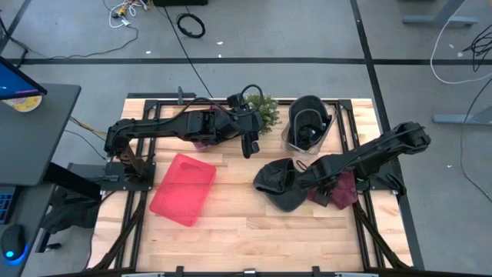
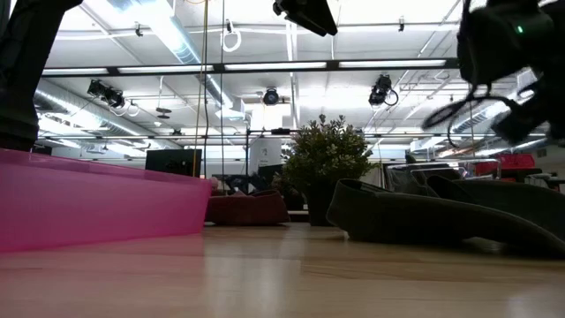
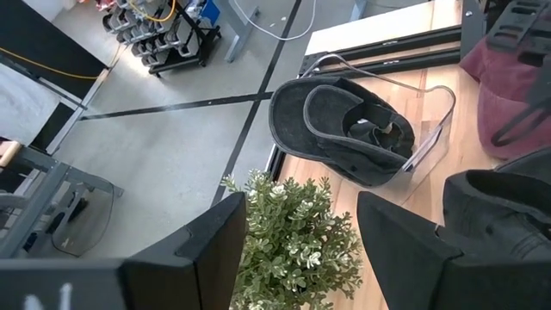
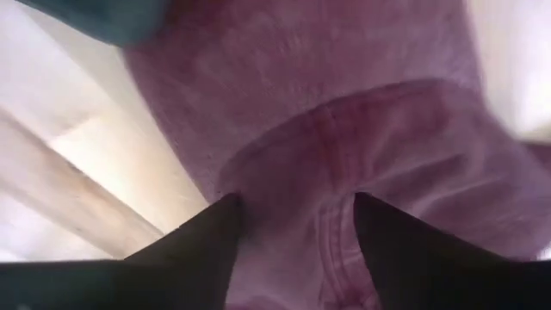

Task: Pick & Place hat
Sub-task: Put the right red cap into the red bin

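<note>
Maroon cloth of a hat bunches between the right gripper's parted fingers, pressed into it. The left gripper, jaws apart and empty, hovers above a potted plant.

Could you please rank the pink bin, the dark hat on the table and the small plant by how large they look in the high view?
1. pink bin
2. dark hat, somewhat smaller, partly under the right arm
3. plant, clearly smallest

pink bin left | plant centre, behind | dark hat right, on table
</note>
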`<state>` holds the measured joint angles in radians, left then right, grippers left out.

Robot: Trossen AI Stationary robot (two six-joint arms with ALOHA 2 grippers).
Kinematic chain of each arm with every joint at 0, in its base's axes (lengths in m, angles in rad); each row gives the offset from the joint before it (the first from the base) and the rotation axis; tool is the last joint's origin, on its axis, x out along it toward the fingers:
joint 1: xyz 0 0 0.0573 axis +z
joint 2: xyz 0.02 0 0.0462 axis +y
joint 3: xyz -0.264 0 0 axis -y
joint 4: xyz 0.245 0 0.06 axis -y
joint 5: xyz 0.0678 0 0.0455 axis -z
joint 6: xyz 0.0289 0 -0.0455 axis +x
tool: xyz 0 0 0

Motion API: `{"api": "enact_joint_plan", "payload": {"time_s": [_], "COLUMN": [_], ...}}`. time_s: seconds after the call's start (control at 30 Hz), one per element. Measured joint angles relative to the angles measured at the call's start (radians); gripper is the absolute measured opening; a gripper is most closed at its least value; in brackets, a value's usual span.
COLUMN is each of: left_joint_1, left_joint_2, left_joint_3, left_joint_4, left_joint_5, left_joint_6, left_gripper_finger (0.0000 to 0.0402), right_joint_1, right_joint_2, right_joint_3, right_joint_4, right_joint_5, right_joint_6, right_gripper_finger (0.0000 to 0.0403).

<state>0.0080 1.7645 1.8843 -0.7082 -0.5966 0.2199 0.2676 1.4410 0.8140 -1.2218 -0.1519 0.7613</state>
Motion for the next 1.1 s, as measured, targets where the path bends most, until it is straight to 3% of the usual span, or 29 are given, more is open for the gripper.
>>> {"api": "enact_joint_plan", "payload": {"time_s": [0.13, 0.33, 0.77, 0.93, 1.1], "left_joint_1": [-0.001, -0.001, -0.001, -0.001, -0.004], "left_joint_2": [0.000, 0.000, 0.000, 0.000, 0.000], "left_joint_3": [0.000, 0.000, 0.000, 0.000, 0.000], "left_joint_4": [0.000, 0.000, 0.000, 0.000, 0.001], "left_joint_5": [0.000, 0.000, 0.000, 0.055, 0.179], "left_joint_6": [0.002, 0.003, 0.005, 0.035, 0.064], "left_gripper_finger": [0.0227, 0.0227, 0.0227, 0.0227, 0.0227], "right_joint_1": [0.000, 0.000, 0.001, 0.000, 0.000], "right_joint_2": [0.000, -0.038, -0.297, -0.380, -0.439], "right_joint_3": [-0.066, -0.028, 0.225, 0.352, 0.466], "right_joint_4": [0.019, -0.015, -0.331, -0.327, -0.219], "right_joint_5": [-0.060, -0.075, -0.039, -0.037, -0.034], "right_joint_6": [0.001, -0.002, 0.147, 0.155, 0.092], "right_gripper_finger": [0.0161, 0.0017, 0.0002, 0.0001, 0.0001]}}
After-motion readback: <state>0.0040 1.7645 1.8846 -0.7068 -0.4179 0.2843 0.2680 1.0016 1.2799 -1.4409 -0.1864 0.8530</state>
